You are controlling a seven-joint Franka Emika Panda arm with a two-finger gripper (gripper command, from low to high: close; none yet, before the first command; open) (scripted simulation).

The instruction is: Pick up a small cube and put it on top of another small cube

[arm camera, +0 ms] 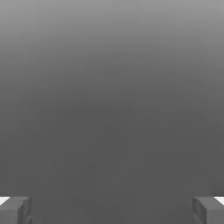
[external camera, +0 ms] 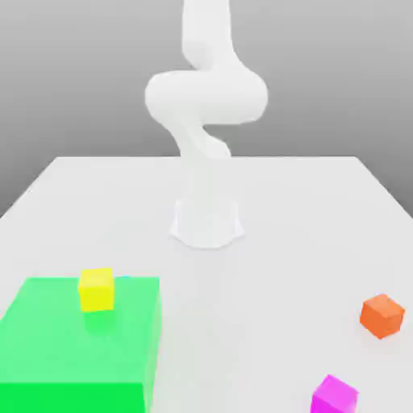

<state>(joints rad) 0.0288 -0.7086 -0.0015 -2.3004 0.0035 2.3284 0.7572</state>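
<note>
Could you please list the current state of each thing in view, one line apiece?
yellow cube: resting on top of the green block, not held.
green block: flat on the table, carrying the yellow cube.
orange cube: on the table, alone, nothing stacked on it.
magenta cube: on the table, alone, nothing stacked on it.
gripper: open, nothing between its fingers.
</note>
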